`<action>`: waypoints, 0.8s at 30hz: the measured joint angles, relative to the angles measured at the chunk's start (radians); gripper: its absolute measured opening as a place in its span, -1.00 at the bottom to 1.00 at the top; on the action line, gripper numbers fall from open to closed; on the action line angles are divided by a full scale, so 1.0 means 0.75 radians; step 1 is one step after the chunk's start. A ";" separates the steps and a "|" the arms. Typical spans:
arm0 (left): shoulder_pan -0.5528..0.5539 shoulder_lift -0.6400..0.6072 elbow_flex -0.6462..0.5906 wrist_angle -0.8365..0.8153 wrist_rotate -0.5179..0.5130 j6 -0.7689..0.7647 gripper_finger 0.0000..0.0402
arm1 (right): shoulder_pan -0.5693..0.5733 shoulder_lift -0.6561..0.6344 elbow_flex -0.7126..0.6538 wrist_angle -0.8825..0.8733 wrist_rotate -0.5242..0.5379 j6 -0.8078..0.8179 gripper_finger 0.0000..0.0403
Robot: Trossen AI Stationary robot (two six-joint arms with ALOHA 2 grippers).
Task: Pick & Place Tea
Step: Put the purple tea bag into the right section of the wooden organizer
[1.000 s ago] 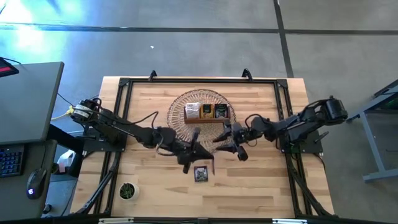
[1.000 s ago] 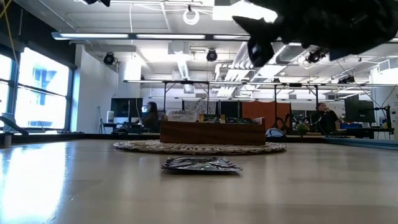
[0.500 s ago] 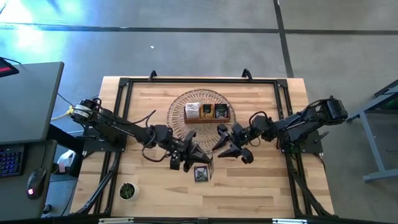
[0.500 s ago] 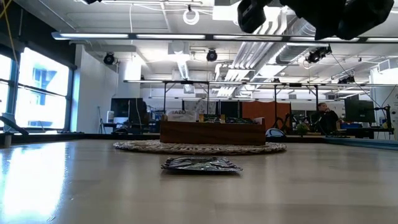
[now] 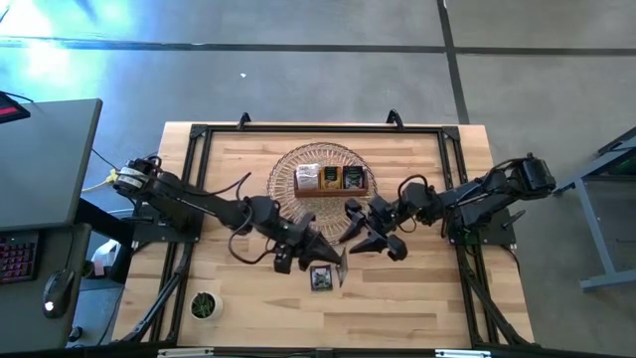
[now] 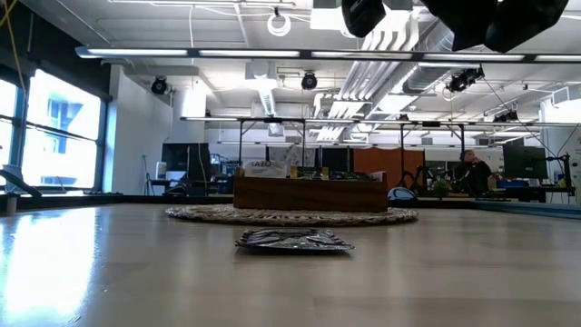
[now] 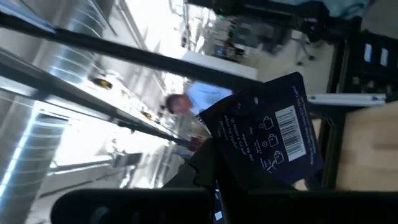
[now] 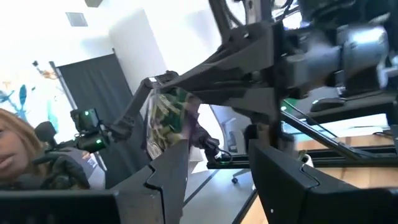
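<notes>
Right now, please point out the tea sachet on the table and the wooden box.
tea sachet [image 5: 321,279]: high view, middle of its dark face.
wooden box [image 6: 310,194]: low view, middle of its front wall.

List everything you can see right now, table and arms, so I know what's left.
loose sachet: one, dark, flat on the table in front of the mat.
held sachet: one, dark blue-purple with a barcode, in the left hand.
boxed sachets: count unclear, white, orange and dark green, in the box's three compartments.
wooden box: one, brown, on the mat.
woven mat: one, tan, round, far middle of the table.
potted plant: one, green, near left corner.
person: one, far off in the room behind.
left hand: shut on the held sachet, above the loose sachet.
right hand: open, empty, just in front of the box.
</notes>
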 joint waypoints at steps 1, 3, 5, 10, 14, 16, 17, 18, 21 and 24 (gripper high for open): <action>0.002 0.000 0.023 -0.047 0.003 0.004 -1.00 | 0.000 0.001 0.000 0.005 -0.015 0.000 -0.18; 0.020 0.000 0.064 -0.122 0.004 0.004 -1.00 | 0.000 0.001 0.000 0.015 -0.067 -0.001 -0.18; 0.029 0.000 0.095 -0.181 0.016 0.004 -1.00 | 0.004 0.001 0.000 0.045 -0.112 0.000 -0.18; 0.053 0.000 0.119 -0.220 0.049 0.004 -1.00 | 0.031 0.001 0.000 0.096 -0.170 -0.008 -0.18; 0.079 0.000 0.119 -0.233 0.064 -0.015 -1.00 | 0.046 0.001 0.000 0.108 -0.190 -0.012 -0.18; 0.088 0.000 0.119 -0.234 0.077 -0.027 -1.00 | 0.047 0.001 0.000 0.106 -0.190 -0.013 -0.18; 0.096 0.000 0.119 -0.238 0.078 -0.027 -1.00 | 0.047 0.001 0.000 0.106 -0.189 -0.012 -0.18; 0.097 0.000 0.119 -0.241 0.080 -0.027 -1.00 | 0.047 0.001 0.000 0.106 -0.189 -0.012 -0.18; 0.098 0.000 0.119 -0.259 0.125 -0.027 -1.00 | 0.047 0.001 0.000 0.104 -0.179 -0.010 -0.21; 0.097 0.000 0.119 -0.281 0.147 -0.027 -1.00 | 0.047 0.001 0.000 0.103 -0.168 -0.010 -0.29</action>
